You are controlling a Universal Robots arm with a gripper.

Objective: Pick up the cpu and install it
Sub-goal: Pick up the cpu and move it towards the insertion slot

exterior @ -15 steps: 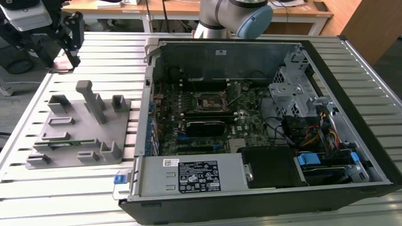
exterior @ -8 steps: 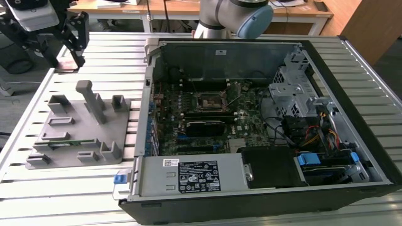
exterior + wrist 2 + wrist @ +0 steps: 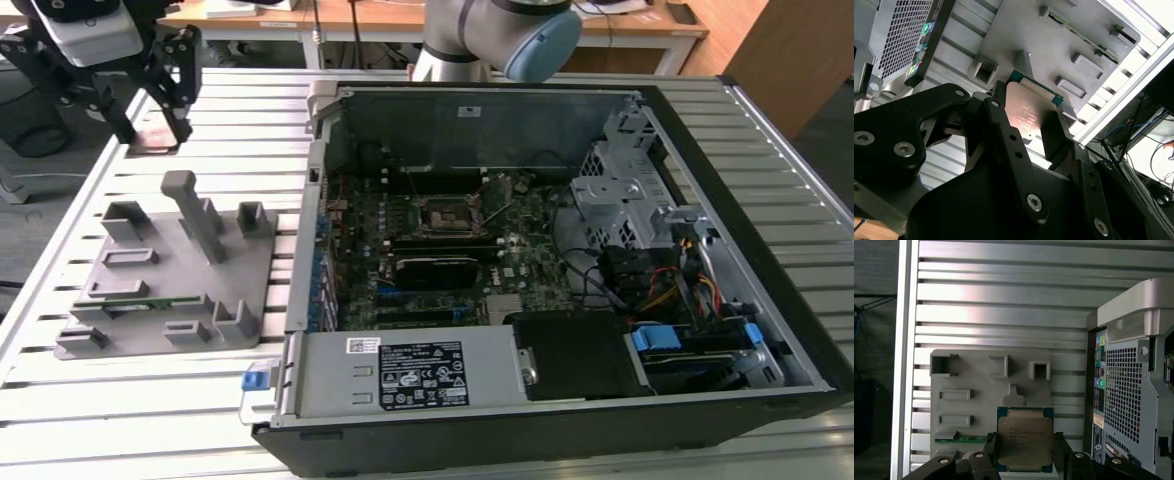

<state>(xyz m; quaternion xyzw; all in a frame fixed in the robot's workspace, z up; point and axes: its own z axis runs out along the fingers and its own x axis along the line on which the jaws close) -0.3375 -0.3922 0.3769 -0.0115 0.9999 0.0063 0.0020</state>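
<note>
The cpu (image 3: 1024, 439) is a flat square chip with a silver-grey top and a green edge. My gripper (image 3: 1024, 454) is shut on it, one black finger (image 3: 990, 446) on each side. In the second wrist view the cpu (image 3: 1026, 106) sits between the same fingers (image 3: 1053, 134) of the gripper (image 3: 1026, 131), above the grey fixture tray (image 3: 1054, 40). In the exterior view the gripper (image 3: 150, 125) hangs over the slatted table at the far left, beyond the tray (image 3: 174, 275). The empty cpu socket (image 3: 447, 215) lies on the motherboard inside the open computer case (image 3: 534, 420).
The grey tray (image 3: 979, 385) carries upright posts and pockets, and a green strip lies in one slot. The case's rear wall (image 3: 1134, 390) stands close beside the tray. Inside the case are a drive cage (image 3: 627, 190), cables and a power supply (image 3: 414, 375). The arm's base (image 3: 494, 40) stands behind the case.
</note>
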